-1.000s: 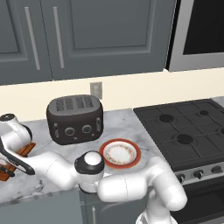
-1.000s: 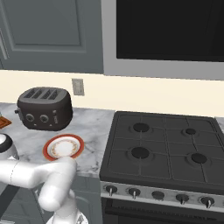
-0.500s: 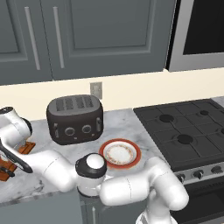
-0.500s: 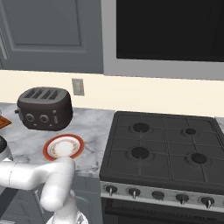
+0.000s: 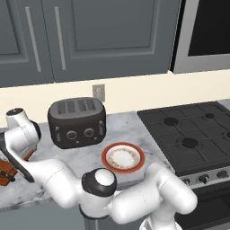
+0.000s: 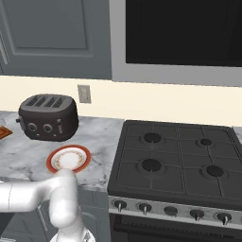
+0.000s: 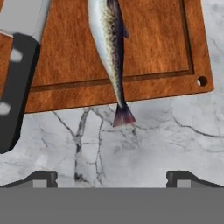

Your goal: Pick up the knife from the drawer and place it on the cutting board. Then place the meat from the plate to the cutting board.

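Note:
In the hand view the reddish-brown cutting board (image 7: pixel 157 48) lies on the marble counter. The meat (image 7: pixel 107 48), a slender silvery fish, rests on it with its tail hanging over the board's edge. Beside it lies the knife (image 7: pixel 17 87), blade on the board and black handle reaching out over the counter. My gripper (image 7: pixel 113 179) hovers open above the counter just off the board's edge, apart from both. The plate (image 5: pixel 106 158), orange-rimmed, sits bare in front of the toaster; its rim (image 6: pixel 51 160) also shows from the right. The drawer is partly in view.
A dark toaster (image 5: pixel 77 122) stands at the back of the counter, between the plate and the board's corner (image 6: pixel 4 133). A black stove (image 6: pixel 175 160) adjoins the counter on the right, with a microwave above it. Grey cabinets hang overhead.
My hand has lifted slightly over the left end of the counter. Plate, toaster and board have stayed put.

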Available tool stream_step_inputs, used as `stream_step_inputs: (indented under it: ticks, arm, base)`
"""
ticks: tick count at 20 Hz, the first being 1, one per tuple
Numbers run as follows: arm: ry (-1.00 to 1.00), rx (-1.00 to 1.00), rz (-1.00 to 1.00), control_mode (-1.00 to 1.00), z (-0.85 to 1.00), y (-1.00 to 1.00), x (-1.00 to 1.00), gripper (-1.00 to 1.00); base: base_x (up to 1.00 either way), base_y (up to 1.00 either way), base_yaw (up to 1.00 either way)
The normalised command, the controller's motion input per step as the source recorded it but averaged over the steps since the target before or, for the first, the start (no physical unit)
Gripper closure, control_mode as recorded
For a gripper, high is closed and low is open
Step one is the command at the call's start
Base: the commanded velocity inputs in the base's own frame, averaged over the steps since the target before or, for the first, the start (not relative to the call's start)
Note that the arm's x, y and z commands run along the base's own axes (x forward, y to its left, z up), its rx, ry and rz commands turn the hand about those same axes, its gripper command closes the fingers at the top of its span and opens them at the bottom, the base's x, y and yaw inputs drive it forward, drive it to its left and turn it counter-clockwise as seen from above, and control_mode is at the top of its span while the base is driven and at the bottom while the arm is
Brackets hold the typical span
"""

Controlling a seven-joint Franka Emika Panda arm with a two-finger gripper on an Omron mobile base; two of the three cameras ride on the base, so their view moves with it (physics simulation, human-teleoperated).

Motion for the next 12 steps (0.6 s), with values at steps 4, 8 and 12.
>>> stream_step_inputs:
  ticks: [4,8,12]
  arm:
    - [-0.03,0.06,-0.07,-1.0,0.11,-0.53,-0.31,-1.0]
    - [-0.04,0.05,-0.07,-1.0,0.16,-0.52,-0.31,-1.0]
    - [-0.06,0.05,-0.07,-1.0,0.21,-0.49,-0.34,-1.0]
  base:
    - [0.0,0.0,0.0]
    - [0.0,0.0,0.0]
    - [0.0,0.0,0.0]
